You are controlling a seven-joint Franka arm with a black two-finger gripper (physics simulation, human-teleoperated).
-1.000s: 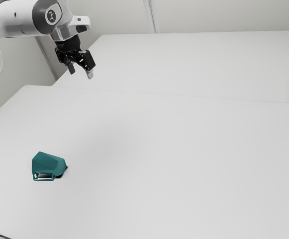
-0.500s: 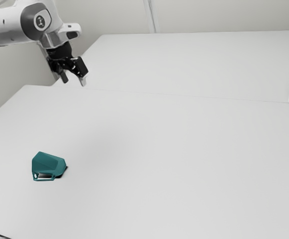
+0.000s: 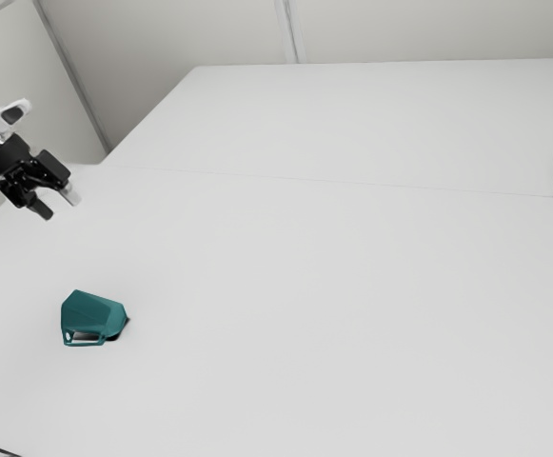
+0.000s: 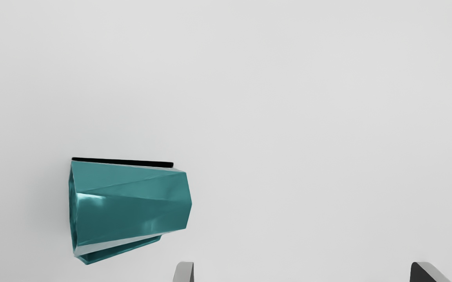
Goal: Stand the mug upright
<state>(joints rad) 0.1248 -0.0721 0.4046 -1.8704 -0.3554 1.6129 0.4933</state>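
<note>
The teal mug (image 4: 131, 203) lies on its side, the gripper (image 3: 58, 206) up above, jaws spread wide! Reaching looks the step; next, line up over it and descend.

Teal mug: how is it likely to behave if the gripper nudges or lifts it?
The mug lies on its side with flat facets, so it would probably slide or rock rather than roll freely. Its crisp edges suggest a stiff body that shouldn't squash. The glossy highlights hint at a smooth surface, perhaps a little slippery between the fingers.
</note>
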